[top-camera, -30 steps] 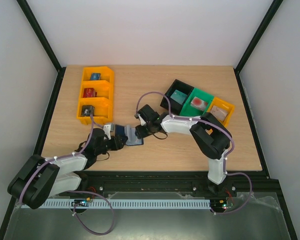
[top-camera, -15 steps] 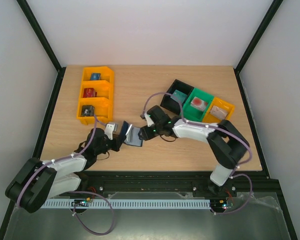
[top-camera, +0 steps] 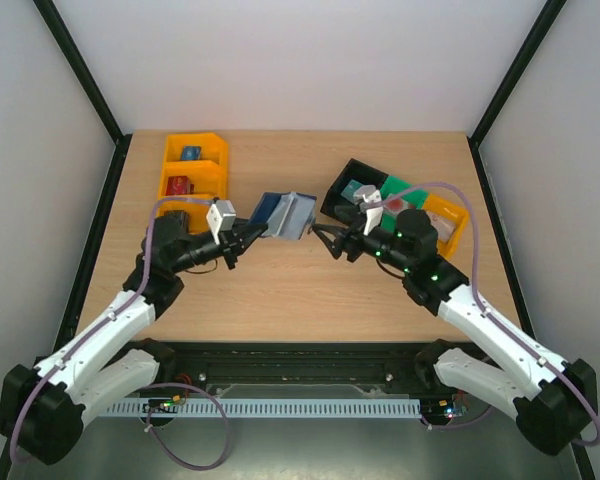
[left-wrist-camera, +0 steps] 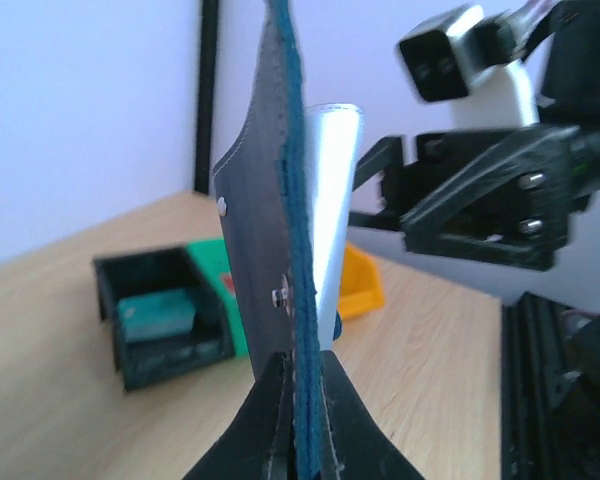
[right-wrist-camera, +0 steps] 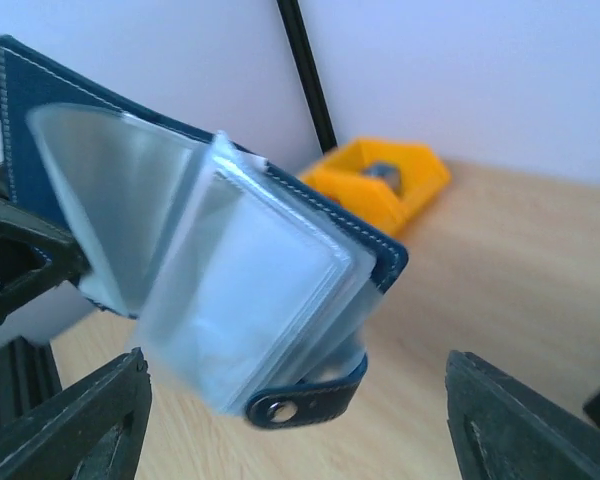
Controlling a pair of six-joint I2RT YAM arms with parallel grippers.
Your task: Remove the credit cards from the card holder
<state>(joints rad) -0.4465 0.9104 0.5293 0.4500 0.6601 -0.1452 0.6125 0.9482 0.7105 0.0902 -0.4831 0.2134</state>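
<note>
Top external: high above and behind the arm bases, angled down over the whole table, distant. Left wrist: low and close, sighted along the left gripper, edge-on to the card holder, facing the right arm. Right wrist: close, facing the opposite way, onto the holder's open inside. Common to all three: the card holder.

Card holder is held off the worktop near centre, one edge pinched in the left end effector. Right end effector is set to its right, apart from it, fingers spread. Three-compartment bin is placed rear left. Row of three bins is placed rear right, behind the right end effector. One item is seen in each compartment.
</note>
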